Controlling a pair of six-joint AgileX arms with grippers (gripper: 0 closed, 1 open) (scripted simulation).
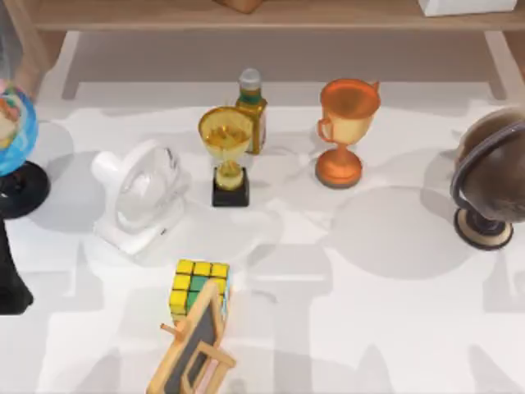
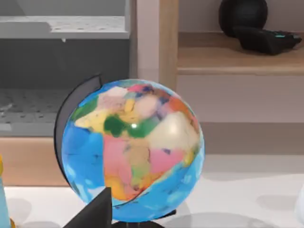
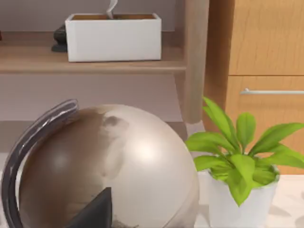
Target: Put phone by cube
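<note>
The cube (image 1: 199, 283) sits on the table (image 1: 394, 287) in the front of the top view's left half, just behind the wood-framed chalkboard easel (image 1: 195, 349) and apparently touching it; where the phone lies cannot be told from these views, so the first job is probably to locate it. The left gripper (image 2: 92, 213) is off at the table's left side, facing a coloured globe (image 2: 130, 156); the right gripper (image 3: 92, 211) is at the right side, facing a brown globe (image 3: 107, 166) with a potted plant (image 3: 237, 166) beside it; whether either claw is released or clenched, I cannot tell. Both arms look parked, so the task seems barely begun. A phone should be light, stiff and slick, lying too flat for an easy pinch; I would take it across its 2 long edges, near the middle, so it does not swing. The bare table to the right of the cube looks like the safest landing spot, well apart from the 2 trophies, gold (image 1: 226, 152) and orange (image 1: 344, 127).
</note>
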